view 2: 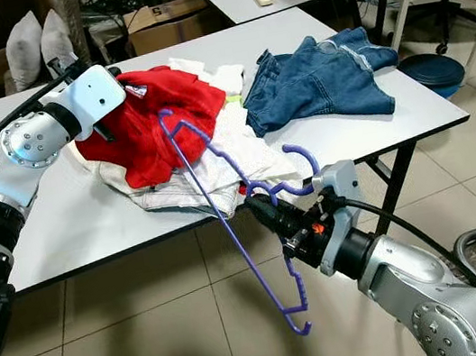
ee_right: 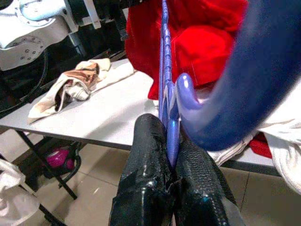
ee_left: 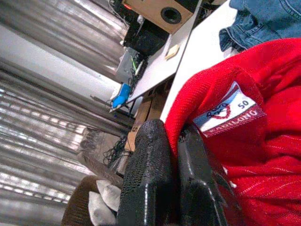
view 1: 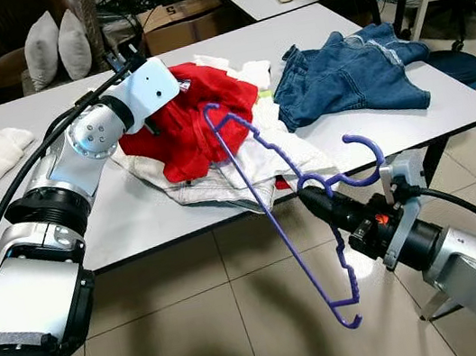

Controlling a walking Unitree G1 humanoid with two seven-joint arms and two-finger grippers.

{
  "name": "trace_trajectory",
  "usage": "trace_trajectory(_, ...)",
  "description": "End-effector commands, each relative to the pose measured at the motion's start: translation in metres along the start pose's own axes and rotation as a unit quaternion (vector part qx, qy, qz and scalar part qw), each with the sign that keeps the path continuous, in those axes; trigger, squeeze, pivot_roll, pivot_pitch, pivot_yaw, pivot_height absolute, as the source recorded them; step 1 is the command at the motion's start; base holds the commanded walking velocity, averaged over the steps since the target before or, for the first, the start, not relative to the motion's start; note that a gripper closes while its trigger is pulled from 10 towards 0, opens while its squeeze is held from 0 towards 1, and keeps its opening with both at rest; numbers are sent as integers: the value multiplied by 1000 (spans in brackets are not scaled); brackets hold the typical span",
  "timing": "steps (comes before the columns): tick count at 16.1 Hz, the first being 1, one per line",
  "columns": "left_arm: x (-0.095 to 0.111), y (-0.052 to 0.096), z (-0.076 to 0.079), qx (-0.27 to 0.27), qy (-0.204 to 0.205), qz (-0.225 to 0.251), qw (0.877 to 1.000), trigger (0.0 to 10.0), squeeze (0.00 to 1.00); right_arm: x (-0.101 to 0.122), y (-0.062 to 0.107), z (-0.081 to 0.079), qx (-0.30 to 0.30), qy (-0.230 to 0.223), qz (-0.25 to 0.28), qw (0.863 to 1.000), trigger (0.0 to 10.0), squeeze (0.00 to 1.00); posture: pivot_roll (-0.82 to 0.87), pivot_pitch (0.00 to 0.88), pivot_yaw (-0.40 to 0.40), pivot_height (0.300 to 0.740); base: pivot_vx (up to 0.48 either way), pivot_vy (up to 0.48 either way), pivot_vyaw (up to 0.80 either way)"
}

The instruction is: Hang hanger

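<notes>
Two grips. Right gripper (view 1: 306, 192) fingers clenched on purple hanger (view 1: 262, 187) neck, hook just behind. Left gripper (ee_left: 171, 155) fingers pinch red garment (view 1: 187, 118) collar beside label. Judgement: hold collar taut, steer hanger tip inside opening, avoid snagging.

Head views look down over the table (view 1: 134, 213); wrist views sit close, sharing its red garment (ee_left: 263, 155).
</notes>
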State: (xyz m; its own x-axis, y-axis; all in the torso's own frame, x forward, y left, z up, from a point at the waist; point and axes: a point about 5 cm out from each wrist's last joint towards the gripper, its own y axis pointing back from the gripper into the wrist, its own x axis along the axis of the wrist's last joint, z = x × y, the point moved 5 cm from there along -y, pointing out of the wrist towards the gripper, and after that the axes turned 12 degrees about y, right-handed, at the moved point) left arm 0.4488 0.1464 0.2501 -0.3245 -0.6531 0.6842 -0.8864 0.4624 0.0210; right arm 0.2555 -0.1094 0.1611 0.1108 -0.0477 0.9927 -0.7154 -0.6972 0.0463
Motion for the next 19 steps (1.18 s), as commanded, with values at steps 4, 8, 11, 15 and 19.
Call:
trace_trajectory(4, 30, 0, 18, -65, -42, 59, 995, 0, 0, 2, -10, 10, -10, -27, 5, 1000, 10000, 0, -201, 0, 86, 740, 0, 0, 0)
trace_trajectory(8, 42, 5, 37, -110, -54, 91, 988, 0, 0, -4, -22, 25, -27, -57, -8, 998, 10000, 0, -186, 0, 70, 740, 0, 0, 0)
trace_trajectory(11, 45, 12, 43, -132, -60, 100, 984, 0, 0, 6, -38, 36, -31, -99, 18, 994, 10000, 0, -186, 0, 68, 740, 0, 0, 0)
trace_trajectory(15, 40, 15, 49, -151, -66, 85, 983, 0, 0, 12, -64, 47, -32, -103, 16, 994, 10000, 0, -184, 0, 72, 740, 0, 0, 0)
trace_trajectory(19, 53, 14, -10, -44, -82, 77, 993, 0, 0, 51, -76, 91, -120, -142, 85, 979, 10000, 0, -170, 0, 68, 740, 0, 0, 0)
